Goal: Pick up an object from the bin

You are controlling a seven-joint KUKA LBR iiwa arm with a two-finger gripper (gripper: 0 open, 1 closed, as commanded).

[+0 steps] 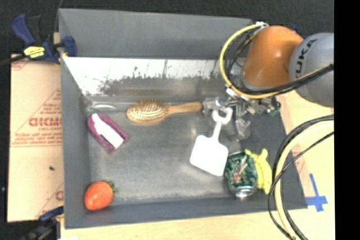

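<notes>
Your gripper [229,112] sat at the right of the bin, at the handle tip of the white spatula [209,155]. The spatula's long axis ran from there down and slightly left to its blade. You could not tell how wide the gripper stood.

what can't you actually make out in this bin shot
All in the camera view:
- The handle end of the wooden hairbrush, covered by the gripper.
- The label on the green can, too small to read.
- The yellow thing beside it: kind unclear.
</notes>
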